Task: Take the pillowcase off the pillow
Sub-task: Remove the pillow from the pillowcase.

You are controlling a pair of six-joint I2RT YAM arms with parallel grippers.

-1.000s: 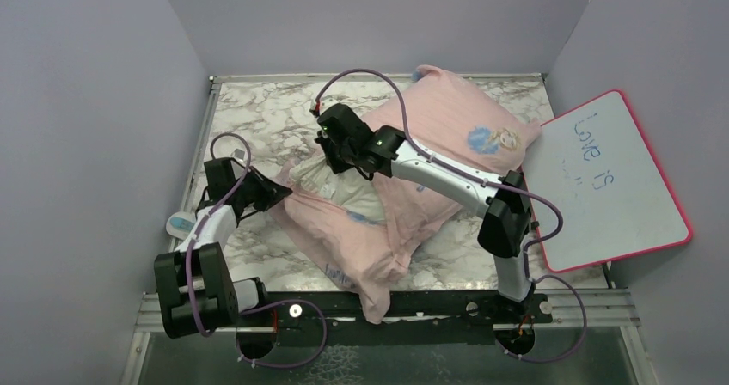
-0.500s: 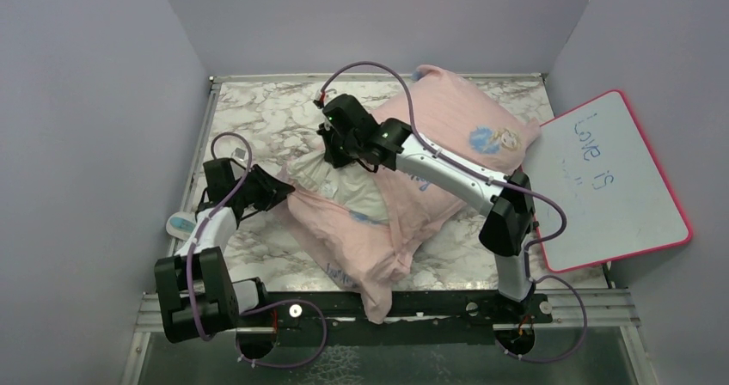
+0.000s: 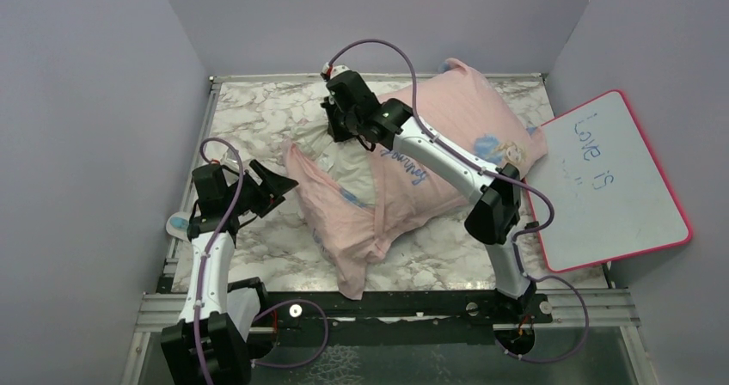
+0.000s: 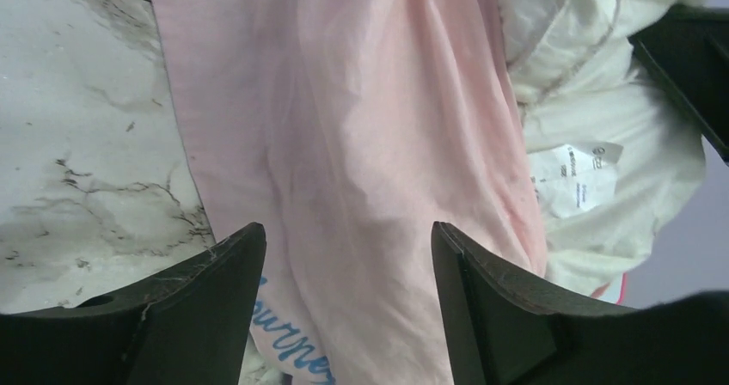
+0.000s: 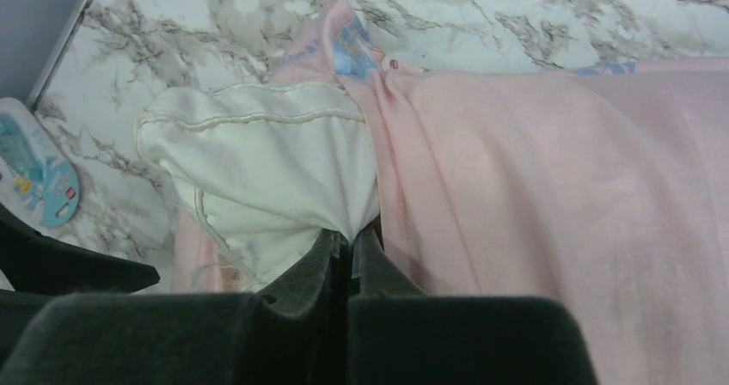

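Left end effector (image 4: pixel 346 232) now open, pillowcase (image 4: pixel 344 101) released, pillow (image 5: pixel 266 161) dragged back

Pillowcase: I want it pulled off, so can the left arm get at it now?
Probably yes. The left gripper hangs open facing the loose pink edge of the pillowcase, with nothing between; the right gripper, shut on the pillow, is farther back.

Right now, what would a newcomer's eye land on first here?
The pink pillowcase sprawled across the marble table, with the white pillow bulging out of its open left end. The right fingers are shut on that exposed pillow, while the left fingers hang open at the pillowcase's left edge. A pink-framed whiteboard sits at the table's right edge.
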